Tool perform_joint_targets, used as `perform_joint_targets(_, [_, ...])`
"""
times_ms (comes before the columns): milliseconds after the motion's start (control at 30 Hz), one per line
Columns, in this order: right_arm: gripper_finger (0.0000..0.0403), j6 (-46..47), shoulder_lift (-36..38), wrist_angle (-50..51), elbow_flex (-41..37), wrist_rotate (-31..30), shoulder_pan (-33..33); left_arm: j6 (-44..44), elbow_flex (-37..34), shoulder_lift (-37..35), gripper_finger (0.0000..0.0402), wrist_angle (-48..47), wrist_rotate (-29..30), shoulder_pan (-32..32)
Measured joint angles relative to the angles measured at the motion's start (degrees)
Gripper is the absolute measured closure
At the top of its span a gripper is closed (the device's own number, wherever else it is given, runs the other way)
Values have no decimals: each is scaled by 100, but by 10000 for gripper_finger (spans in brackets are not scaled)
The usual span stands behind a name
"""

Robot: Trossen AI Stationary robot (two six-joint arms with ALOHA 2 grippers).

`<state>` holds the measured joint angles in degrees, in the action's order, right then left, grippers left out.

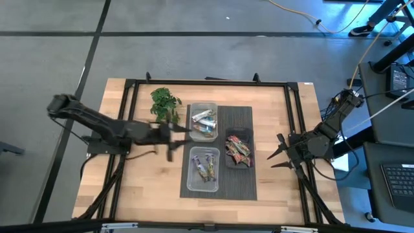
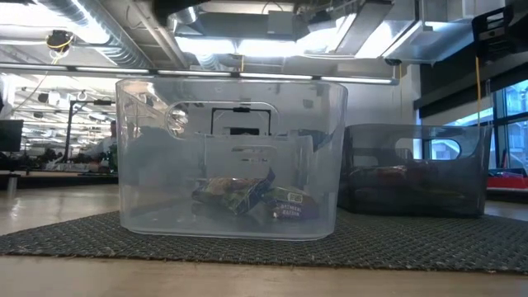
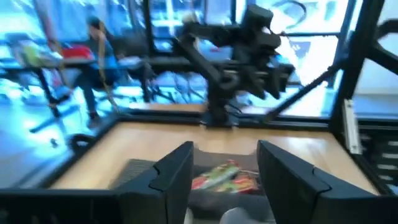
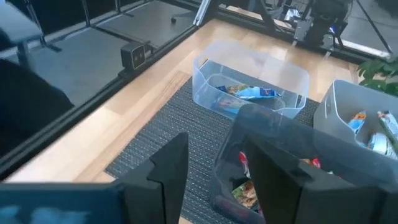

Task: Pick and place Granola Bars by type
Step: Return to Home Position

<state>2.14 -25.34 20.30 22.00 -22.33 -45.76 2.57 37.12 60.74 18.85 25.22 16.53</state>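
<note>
Every one of the Granola Bars I could see lay inside 3 tubs: the far clear tub, the near clear tub and the dark bin. The left gripper, spread and empty, hung beside the far clear tub and the sprig. The right gripper, also spread and empty, sat by the table's right edge. I judged that a low retreat by the left arm could clip that tub's rim or snag the sprig.

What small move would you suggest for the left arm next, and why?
Probably draw the left tool back toward its base: it hangs open and empty near the tubs, every visible bar lies in a tub, and the right tool waits open at the table's right.
</note>
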Motion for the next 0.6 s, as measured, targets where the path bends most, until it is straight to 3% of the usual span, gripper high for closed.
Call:
perform_joint_targets(133, [240, -148, 0, 4, 0, -2, 0, -321, -1094, -1293, 231, 77, 569, -23])
perform_joint_targets(233, [240, 190, 42, -98, -1, -158, 44, 285, -1730, -1984, 231, 50, 614, -14])
perform_joint_targets(333, [240, 344, 210, -118, 0, -122, 225, 323, -2226, -2589, 234, 192, 658, -38])
perform_joint_targets(500, [240, 383, 468, -201, -10, 379, 559, 280, -2876, -3393, 233, 717, 409, -104])
perform_joint_targets(600, [240, 311, 516, -860, -306, 765, 715, 332, -3095, -3691, 231, 710, 112, -99])
